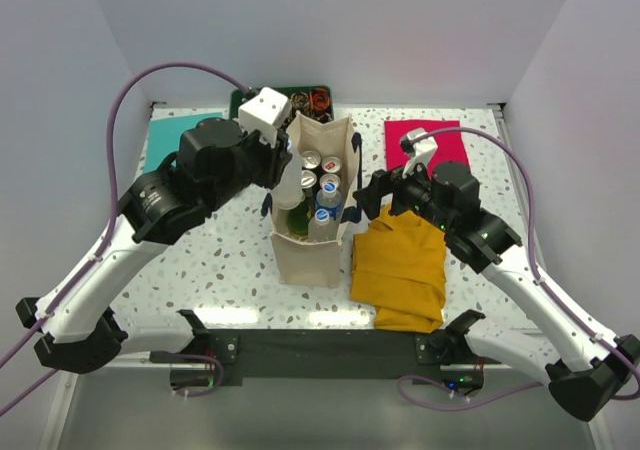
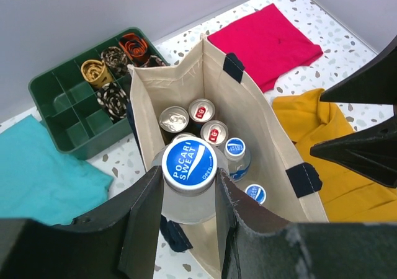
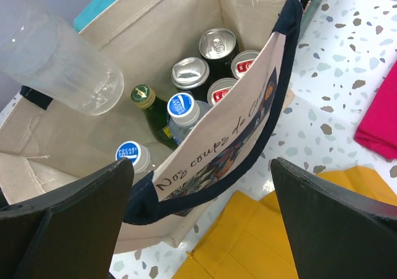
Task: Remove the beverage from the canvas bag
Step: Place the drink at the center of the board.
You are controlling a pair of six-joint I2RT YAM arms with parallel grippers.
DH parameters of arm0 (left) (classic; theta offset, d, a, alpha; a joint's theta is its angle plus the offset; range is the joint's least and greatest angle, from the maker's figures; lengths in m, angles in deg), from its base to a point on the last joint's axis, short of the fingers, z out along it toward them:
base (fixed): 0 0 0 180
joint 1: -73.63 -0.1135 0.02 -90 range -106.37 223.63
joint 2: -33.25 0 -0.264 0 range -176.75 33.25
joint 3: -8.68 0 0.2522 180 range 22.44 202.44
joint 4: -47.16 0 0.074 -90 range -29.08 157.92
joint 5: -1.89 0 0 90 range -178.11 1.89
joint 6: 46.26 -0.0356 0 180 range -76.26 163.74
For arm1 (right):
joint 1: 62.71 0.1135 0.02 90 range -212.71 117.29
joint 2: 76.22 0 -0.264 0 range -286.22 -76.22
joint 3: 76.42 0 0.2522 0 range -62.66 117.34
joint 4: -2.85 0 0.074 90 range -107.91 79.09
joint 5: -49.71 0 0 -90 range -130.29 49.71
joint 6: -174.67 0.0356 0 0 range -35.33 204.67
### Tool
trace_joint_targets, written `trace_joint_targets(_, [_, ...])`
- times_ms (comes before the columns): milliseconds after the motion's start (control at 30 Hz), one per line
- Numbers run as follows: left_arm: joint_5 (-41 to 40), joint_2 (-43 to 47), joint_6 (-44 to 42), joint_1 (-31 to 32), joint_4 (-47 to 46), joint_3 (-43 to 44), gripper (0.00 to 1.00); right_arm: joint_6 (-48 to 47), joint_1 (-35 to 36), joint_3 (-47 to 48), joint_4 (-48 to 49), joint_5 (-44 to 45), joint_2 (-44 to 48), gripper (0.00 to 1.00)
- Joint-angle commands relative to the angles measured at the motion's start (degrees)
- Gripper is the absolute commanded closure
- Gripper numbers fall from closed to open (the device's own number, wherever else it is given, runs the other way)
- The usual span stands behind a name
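The cream canvas bag (image 1: 310,258) stands upright at the table's middle, mouth open. My left gripper (image 2: 189,181) is shut on the beverage, a clear bottle with a blue Pocari Sweat cap (image 2: 189,164), gripped just under the cap. The bottle (image 3: 62,62) hangs tilted above the bag's left rim, its base higher than the drinks inside. Several cans (image 3: 217,43), a green bottle (image 3: 144,96) and blue-capped bottles (image 3: 183,105) stay in the bag. My right gripper (image 3: 201,180) is open, its fingers both just outside the bag's right wall (image 3: 248,130) and navy handle (image 3: 282,74) without pinching them.
A green compartment tray (image 2: 62,124) with rolled items sits behind the bag. A teal cloth (image 2: 37,173) lies at the back left and a red cloth (image 2: 267,37) at the back right. A mustard-yellow cloth (image 1: 400,265) lies right of the bag, under my right arm.
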Motion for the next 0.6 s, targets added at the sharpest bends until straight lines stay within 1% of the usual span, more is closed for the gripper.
trace_joint_targets(0, [-3.69, 2.76, -2.55, -0.02, -12.91, 5.31, 1.00, -0.75, 0.04, -0.59, 2.45, 0.24, 1.21, 0.02])
trace_joint_targets(333, [-8.08, 5.22, -4.30, -0.02, -16.60, 5.84, 1.00, -0.75, 0.13, -0.76, 2.10, 0.32, 2.00, 0.02])
trace_joint_targets(500, [-14.23, 7.77, -5.71, -0.01, -18.44, 4.44, 1.00, -0.84, 0.13, -0.85, 1.92, 0.41, 2.53, 0.02])
trace_joint_targets(567, [-16.42, 9.61, -6.06, -0.02, -21.25, 1.63, 1.00, -0.84, 0.13, -0.76, 1.75, 0.32, 2.44, 0.02])
